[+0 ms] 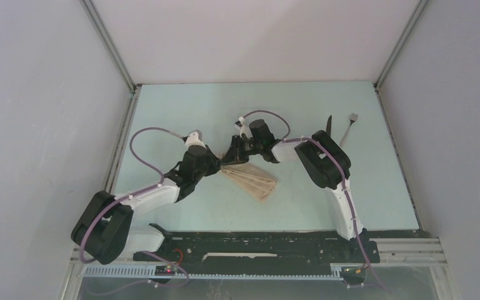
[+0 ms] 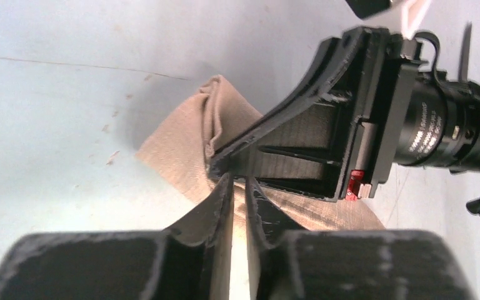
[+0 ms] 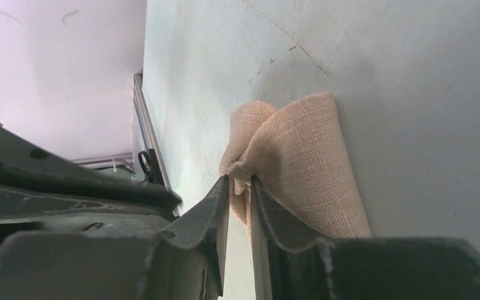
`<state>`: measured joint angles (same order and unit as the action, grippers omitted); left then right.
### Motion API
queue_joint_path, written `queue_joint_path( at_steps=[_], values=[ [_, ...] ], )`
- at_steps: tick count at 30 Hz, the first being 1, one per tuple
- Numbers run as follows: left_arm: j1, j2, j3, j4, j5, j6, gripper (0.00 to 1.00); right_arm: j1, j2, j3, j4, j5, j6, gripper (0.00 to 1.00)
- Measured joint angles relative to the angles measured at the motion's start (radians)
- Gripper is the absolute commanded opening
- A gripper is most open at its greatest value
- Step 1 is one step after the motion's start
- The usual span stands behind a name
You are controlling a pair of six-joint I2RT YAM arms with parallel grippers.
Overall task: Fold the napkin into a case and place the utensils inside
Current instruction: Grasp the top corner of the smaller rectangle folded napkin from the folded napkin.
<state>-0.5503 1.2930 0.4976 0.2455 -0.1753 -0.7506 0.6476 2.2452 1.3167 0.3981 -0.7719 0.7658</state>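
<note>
While folded napkin [image 1: 254, 182] lies diagonal at middle of bench [image 1: 181, 112], both tools meet at its far-left end. Right tool [image 3: 239, 180] pinches bunched cloth corner. Left tool [image 2: 239, 181] jaws nearly together, cloth in slit, grip unclear. Knife [image 1: 329, 125], fork [image 1: 350, 125] far right, well apart from napkin.
</note>
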Motion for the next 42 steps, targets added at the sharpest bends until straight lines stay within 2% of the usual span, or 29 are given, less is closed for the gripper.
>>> queue_joint_path(
  at_steps=[4, 7, 11, 15, 19, 25, 26, 28, 31, 36, 42],
  values=[
    [0.005, -0.035, 0.063, -0.151, -0.064, 0.016, 0.37, 0.000, 0.000, 0.000, 0.003, 0.003, -0.001, 0.22],
    [0.005, -0.018, 0.107, -0.223, -0.090, 0.018, 0.35, 0.000, 0.000, 0.000, -0.004, 0.011, -0.007, 0.15],
    [0.002, 0.091, 0.190, -0.319, -0.110, 0.018, 0.35, 0.001, 0.000, 0.000, -0.031, 0.028, -0.017, 0.08],
    [-0.013, 0.178, 0.238, -0.375, -0.121, 0.026, 0.35, 0.002, 0.000, 0.000, -0.043, 0.035, -0.020, 0.06],
    [-0.026, 0.228, 0.269, -0.409, -0.132, 0.031, 0.29, 0.003, 0.000, 0.000, -0.049, 0.039, -0.024, 0.05],
    [-0.029, 0.255, 0.296, -0.427, -0.149, 0.044, 0.30, 0.006, 0.000, 0.000, -0.068, 0.051, -0.039, 0.02],
    [-0.029, 0.256, 0.298, -0.428, -0.154, 0.045, 0.28, 0.008, 0.000, 0.000, -0.071, 0.054, -0.044, 0.02],
    [-0.030, 0.265, 0.307, -0.432, -0.161, 0.048, 0.15, 0.010, 0.000, 0.001, -0.074, 0.056, -0.051, 0.02],
    [-0.030, 0.277, 0.316, -0.435, -0.163, 0.057, 0.07, 0.012, 0.000, 0.003, -0.079, 0.056, -0.064, 0.03],
    [-0.030, 0.243, 0.279, -0.400, -0.161, 0.081, 0.01, 0.016, 0.000, 0.011, -0.089, 0.052, -0.095, 0.09],
    [-0.029, 0.156, 0.168, -0.308, -0.132, 0.125, 0.00, 0.025, 0.000, 0.045, -0.103, 0.021, -0.114, 0.11]
  ],
)
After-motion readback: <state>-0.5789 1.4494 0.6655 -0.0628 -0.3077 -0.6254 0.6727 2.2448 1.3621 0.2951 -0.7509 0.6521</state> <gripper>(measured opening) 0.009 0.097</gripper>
